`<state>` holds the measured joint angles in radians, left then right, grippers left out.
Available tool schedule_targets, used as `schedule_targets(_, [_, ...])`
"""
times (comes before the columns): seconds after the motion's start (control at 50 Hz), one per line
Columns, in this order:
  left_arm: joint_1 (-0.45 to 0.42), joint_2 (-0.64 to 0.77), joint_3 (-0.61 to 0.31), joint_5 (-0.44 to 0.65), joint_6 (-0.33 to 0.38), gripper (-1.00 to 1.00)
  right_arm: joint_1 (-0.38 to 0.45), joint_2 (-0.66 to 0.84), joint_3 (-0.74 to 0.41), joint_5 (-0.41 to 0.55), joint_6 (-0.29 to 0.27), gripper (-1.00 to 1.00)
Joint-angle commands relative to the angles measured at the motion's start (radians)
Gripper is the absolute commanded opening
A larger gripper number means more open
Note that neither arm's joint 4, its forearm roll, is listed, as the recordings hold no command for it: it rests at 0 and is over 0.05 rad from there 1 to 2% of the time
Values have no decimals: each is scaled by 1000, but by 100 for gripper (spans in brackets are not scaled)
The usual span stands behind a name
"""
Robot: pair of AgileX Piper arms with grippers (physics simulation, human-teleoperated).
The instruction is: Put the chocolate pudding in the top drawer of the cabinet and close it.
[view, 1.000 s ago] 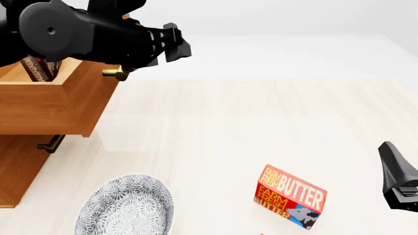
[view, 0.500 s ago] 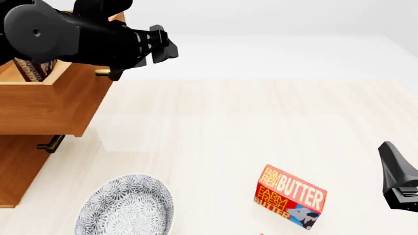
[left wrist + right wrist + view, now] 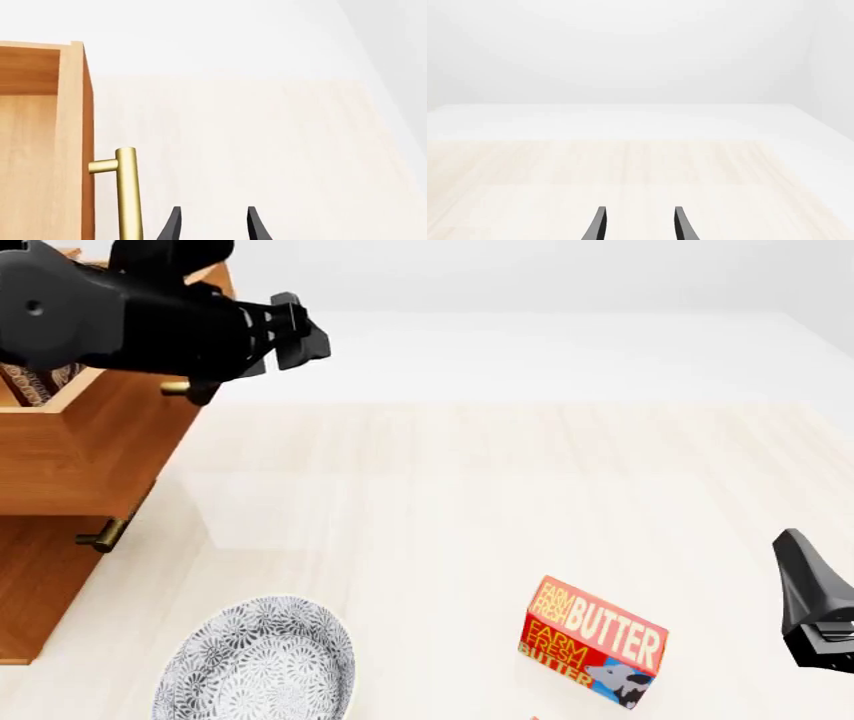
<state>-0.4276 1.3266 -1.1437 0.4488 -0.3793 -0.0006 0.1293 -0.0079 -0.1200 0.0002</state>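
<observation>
The left arm's black bulk hid much of the top drawer, which stood pulled out of the cabinet at the left edge of the tabletop. Only a sliver of the chocolate pudding showed inside that drawer, standing against its wall behind the arm; its patterned side was all I could make out. The drawer's brass handle stood just beside the left gripper, whose fingers were parted around nothing and did not touch the bar. Part of the lower drawer's handle peeked out beneath. The right gripper was likewise spread and empty over bare tabletop; from the front only a black piece of that arm showed at the right edge. A patterned plate sat empty and cut off at the bottom, well apart from a butter box.
</observation>
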Motion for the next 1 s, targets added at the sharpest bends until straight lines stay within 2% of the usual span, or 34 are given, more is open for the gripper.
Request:
schedule_targets(0.02, [36, -8, 30, 12, -3, 100, 0, 0, 0, 0, 0, 100])
schedule_targets(0.5, [98, -58, 57, 34, 25, 100, 0, 0, 0, 0, 0, 100])
schedule_targets(0.66, [121, -72, 14, 56, 47, 100, 0, 0, 0, 0, 0, 100])
schedule_targets(0.86, [149, -106, 83, 39, 41, 100, 0, 0, 0, 0, 0, 100])
schedule_targets(1.0, [157, -106, 99, 31, 38, 100, 0, 0, 0, 0, 0, 100])
